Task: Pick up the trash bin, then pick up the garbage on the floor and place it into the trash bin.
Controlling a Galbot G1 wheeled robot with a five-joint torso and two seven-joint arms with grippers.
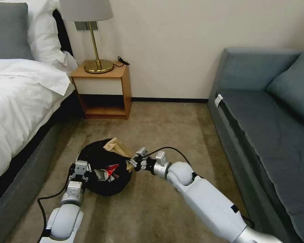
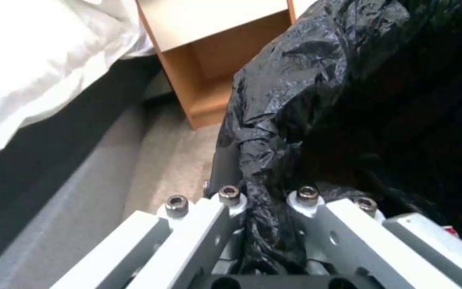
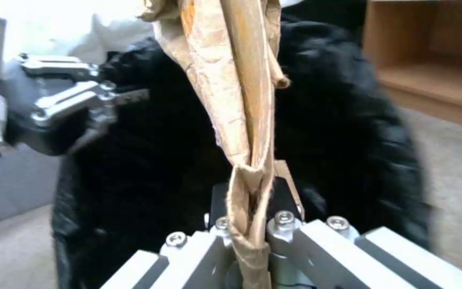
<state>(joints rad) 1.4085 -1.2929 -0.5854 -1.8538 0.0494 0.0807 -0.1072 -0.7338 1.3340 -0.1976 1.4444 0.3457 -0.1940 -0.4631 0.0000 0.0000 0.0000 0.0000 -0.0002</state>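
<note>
paper bag pinched at the bin's mouth

nearest the robot, the left pincer (image 1: 80,168) is clamped tight on the rim of the trash bin (image 1: 106,168), a fold of its crinkled black liner bunched between the jaws in the left wrist view. the bin looks light and the liner soft and slippery, so the firmer hold is judged to be where plastic lies over the stiff rim.

just across the bin's mouth, the right pincer (image 1: 135,161) sits at the opposite rim, jaws closed on a narrow pleat of the crumpled brown paper bag (image 3: 236,92). the bag rises from the jaws and leans over the black opening; it looks light, stiff enough to hold its creases, and likely to tear if tugged, so a pinch on a thick fold suits it. a red-and-white crumpled packet (image 1: 109,170) lies inside the bin.

the bin is over the carpet (image 1: 165,128) between the bed (image 1: 20,98) and sofa (image 1: 267,128), the nightstand (image 1: 103,91) beyond against the wall.
</note>
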